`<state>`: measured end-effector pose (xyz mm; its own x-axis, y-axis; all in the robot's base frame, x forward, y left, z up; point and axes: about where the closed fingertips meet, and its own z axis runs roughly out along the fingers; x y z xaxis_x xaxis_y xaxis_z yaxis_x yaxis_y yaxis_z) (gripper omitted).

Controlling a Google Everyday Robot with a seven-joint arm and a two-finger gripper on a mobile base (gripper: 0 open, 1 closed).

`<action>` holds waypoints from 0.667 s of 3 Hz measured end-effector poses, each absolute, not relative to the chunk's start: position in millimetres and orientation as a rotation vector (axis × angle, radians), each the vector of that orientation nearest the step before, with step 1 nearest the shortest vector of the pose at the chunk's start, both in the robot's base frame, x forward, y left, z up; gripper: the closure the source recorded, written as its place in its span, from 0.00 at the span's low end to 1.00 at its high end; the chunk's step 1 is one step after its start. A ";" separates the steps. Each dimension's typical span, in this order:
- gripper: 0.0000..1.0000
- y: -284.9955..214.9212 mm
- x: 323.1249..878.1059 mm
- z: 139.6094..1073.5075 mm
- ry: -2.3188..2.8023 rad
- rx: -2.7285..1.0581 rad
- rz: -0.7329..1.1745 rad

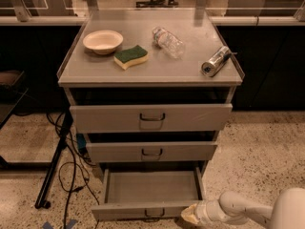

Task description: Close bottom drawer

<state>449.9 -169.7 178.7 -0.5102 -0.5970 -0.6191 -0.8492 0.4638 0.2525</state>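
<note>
The bottom drawer (143,212) is the lowest of three grey drawers and stands pulled far out, its inside empty. Its small dark handle (153,214) sits at the centre of the slim front panel, near the frame's lower edge. My gripper (189,214) is at the drawer's front right corner, right by the front panel's right end. The white arm (248,209) reaches in from the lower right. The middle drawer (151,151) and top drawer (151,117) above are slightly out.
On the cabinet top (152,68) lie a bowl (102,41), a green-yellow sponge (130,56), a plastic bottle (167,41) and a silver can (215,61). A black stand and cables (59,161) are on the floor to the left.
</note>
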 end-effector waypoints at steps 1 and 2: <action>0.85 -168.0 450.3 175.0 2.270 -1.206 0.760; 0.62 -167.9 450.3 175.0 2.270 -1.206 0.760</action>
<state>450.3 -167.9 175.0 -0.5117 -0.5962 -0.6186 -0.8485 0.4637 0.2550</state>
